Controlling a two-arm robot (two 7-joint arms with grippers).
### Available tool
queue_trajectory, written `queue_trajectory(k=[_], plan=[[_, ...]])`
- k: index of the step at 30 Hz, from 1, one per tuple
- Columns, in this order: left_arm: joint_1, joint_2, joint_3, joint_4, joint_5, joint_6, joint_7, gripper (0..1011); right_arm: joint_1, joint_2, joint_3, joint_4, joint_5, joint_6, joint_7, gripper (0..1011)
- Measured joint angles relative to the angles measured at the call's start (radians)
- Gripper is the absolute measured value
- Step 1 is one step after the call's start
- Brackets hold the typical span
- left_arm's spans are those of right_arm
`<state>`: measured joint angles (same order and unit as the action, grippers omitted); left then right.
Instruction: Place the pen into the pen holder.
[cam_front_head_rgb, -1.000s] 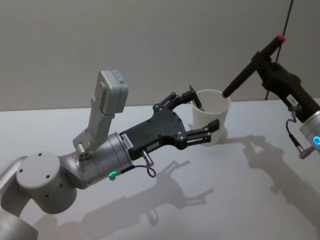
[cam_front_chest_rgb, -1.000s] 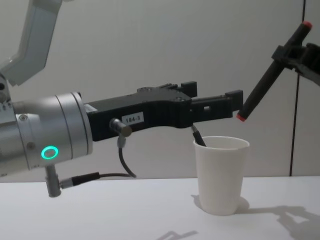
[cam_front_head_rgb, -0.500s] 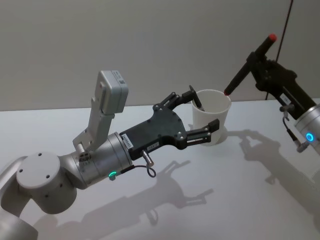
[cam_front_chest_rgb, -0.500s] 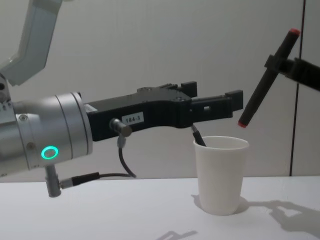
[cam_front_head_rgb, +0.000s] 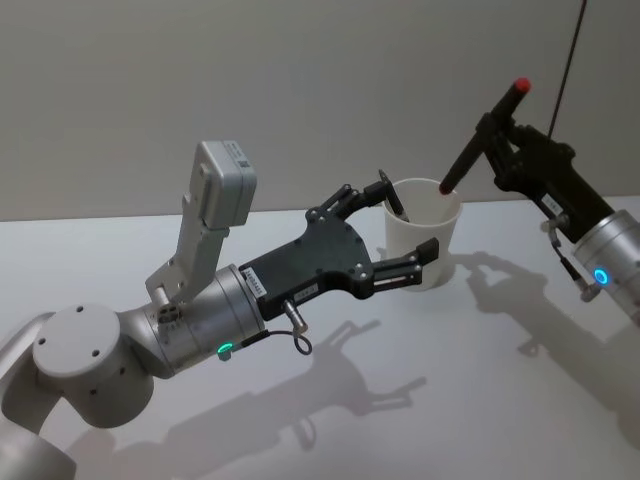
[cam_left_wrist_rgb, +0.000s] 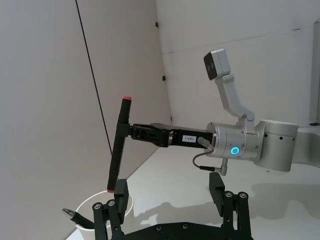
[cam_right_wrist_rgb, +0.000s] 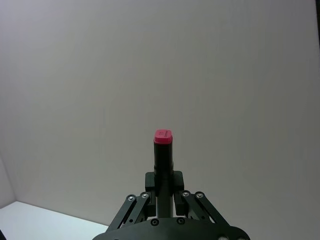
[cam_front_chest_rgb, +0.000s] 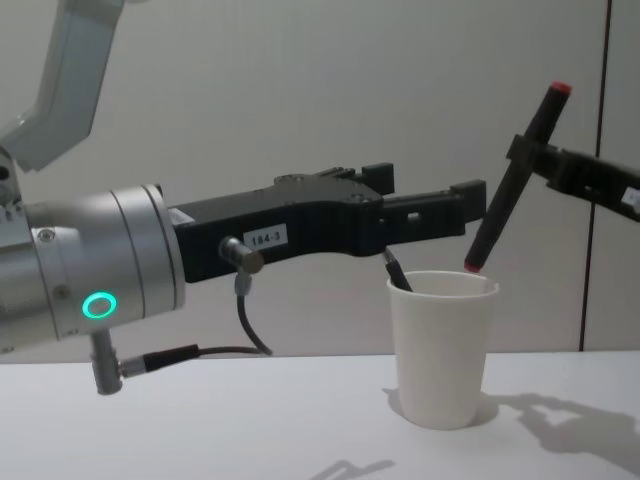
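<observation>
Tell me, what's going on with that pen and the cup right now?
Right gripper shut on pen, tip at cup rim. Left gripper open just above cup. Another pen already inside.

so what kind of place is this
Probably a robot test bench or lab: a bare white table, plain grey walls, and one white paper cup between the left hand and right hand.

The pen holder (cam_front_head_rgb: 424, 233) looks like matt white paper, the pen (cam_front_head_rgb: 478, 141) matt black plastic with glossy red ends, the left hand (cam_front_head_rgb: 400, 232) matt black, the surface (cam_front_head_rgb: 480, 400) smooth.
</observation>
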<state>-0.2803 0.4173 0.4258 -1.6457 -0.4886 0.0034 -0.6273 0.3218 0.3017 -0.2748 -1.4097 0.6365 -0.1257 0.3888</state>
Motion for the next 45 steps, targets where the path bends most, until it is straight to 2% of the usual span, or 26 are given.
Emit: queue_trajectory(k=[6,15,34,36,39,40,45], plan=[[0.0,0.0,0.0,0.0,0.0,0.0,0.0,1003,0.022,-0.015,-0.006,0.054,-0.001,-0.025,0.051,181],[0.0,0.0,0.0,0.0,0.0,0.0,0.0,1003,0.04,-0.029,-0.014,0.107,0.007,-0.031,0.094,181],[0.0,0.0,0.0,0.0,0.0,0.0,0.0,1002,0.057,-0.045,-0.031,0.166,-0.031,-0.019,0.111,187],[0.0,0.0,0.0,0.0,0.0,0.0,0.0,1003,0.057,-0.045,-0.032,0.168,-0.033,-0.018,0.111,215],[0.0,0.0,0.0,0.0,0.0,0.0,0.0,1004,0.058,-0.046,-0.033,0.172,-0.037,-0.017,0.112,328],[0.0,0.0,0.0,0.0,0.0,0.0,0.0,1003,0.058,-0.046,-0.033,0.172,-0.037,-0.017,0.112,328],[0.0,0.0,0.0,0.0,0.0,0.0,0.0,1003,0.059,-0.047,-0.034,0.176,-0.041,-0.015,0.112,486]])
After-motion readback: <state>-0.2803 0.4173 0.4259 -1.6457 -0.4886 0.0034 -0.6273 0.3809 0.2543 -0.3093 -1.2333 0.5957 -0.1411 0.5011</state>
